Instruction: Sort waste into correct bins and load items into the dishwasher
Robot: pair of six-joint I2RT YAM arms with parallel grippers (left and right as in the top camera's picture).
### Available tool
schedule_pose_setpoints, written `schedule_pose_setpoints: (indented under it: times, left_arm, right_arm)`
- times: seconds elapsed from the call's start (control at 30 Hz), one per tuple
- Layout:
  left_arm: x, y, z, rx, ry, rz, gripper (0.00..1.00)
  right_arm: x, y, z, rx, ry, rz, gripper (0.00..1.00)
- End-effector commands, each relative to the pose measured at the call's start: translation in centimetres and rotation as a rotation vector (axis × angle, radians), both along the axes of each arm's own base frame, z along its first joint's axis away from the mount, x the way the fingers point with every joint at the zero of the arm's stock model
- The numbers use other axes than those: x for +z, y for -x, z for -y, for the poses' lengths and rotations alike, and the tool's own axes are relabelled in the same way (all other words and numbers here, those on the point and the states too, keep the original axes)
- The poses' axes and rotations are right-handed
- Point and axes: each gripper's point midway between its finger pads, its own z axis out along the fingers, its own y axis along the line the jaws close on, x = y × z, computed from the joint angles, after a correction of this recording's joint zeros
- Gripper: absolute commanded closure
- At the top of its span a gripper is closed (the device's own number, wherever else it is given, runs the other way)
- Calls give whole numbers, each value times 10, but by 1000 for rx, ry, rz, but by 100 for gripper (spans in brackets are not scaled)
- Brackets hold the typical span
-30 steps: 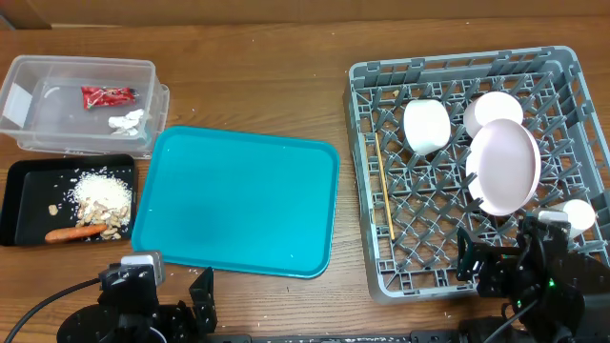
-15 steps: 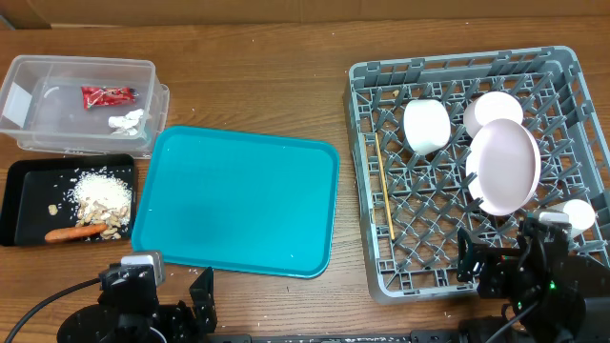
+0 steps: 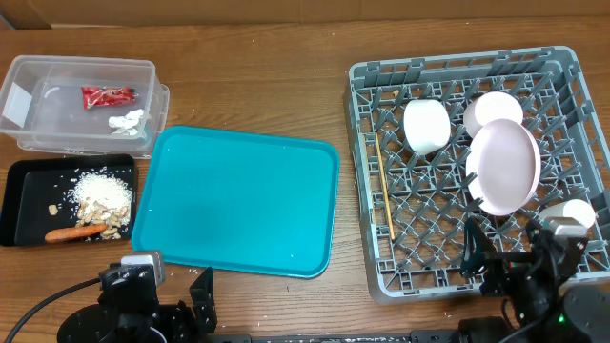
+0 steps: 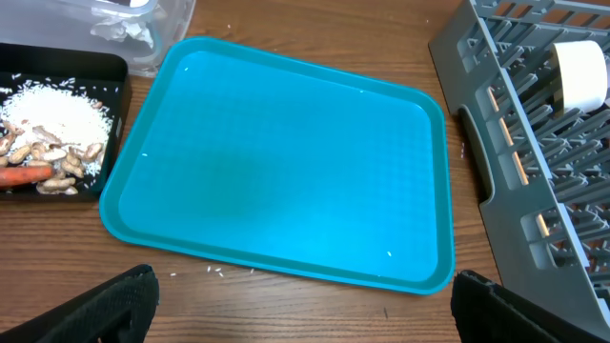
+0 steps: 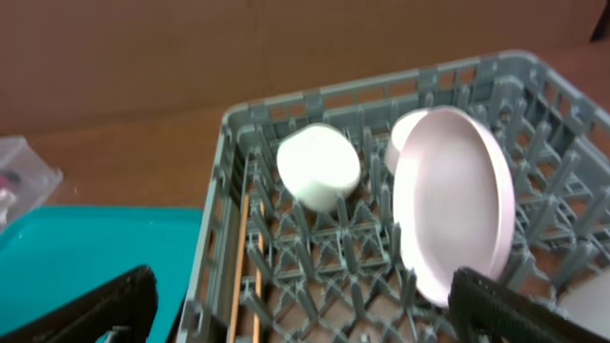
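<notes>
Overhead, the grey dish rack point(image 3: 448, 67) fills the 3 o'clock side of the wooden table point(image 3: 286, 86). Inside it, a white plate point(image 3: 505, 167) stands tilted on edge among the pegs toward the rack's 3 o'clock. A white bowl point(image 3: 491, 107) sits just behind the plate at its 12 o'clock. A white cup point(image 3: 426, 126) lies on its side near the rack's 11 o'clock, and a small cup point(image 3: 572, 214) sits at the 4 o'clock corner. The wooden chopsticks point(image 3: 383, 186) lie on the lattice floor along the 9 o'clock wall.

At 10 o'clock on the table, the clear tub point(image 3: 57, 105) holds the red wrapper point(image 3: 107, 95) and, beside it, the crumpled tissue point(image 3: 127, 120). Just below the tub, at 8 o'clock, the black tray point(image 3: 24, 205) carries a heap of beige-white food scraps point(image 3: 100, 195), with the carrot point(image 3: 74, 232) at the heap's 7 o'clock edge. The teal serving tray point(image 3: 238, 200) lies bare between the bins and the rack.

Both arms sit low at the 6 o'clock edge. The left gripper point(image 4: 303, 276) has its fingers spread wide and pinches nothing, above the teal tray's near edge. The right gripper point(image 5: 300, 276) is likewise spread and empty, facing into the rack.
</notes>
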Motion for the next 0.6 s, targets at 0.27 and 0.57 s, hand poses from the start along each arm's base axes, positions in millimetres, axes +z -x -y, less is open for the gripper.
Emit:
schedule_pose_setpoints:
  times: [0.27, 0.57]
  left_arm:
    - [0, 1, 1, -6, 3, 5, 0]
    - [0, 1, 1, -6, 3, 5, 0]
  right_arm:
    - [-38, -28, -5, 23, -12, 220, 0]
    - [-44, -69, -12, 62, 55, 494, 0]
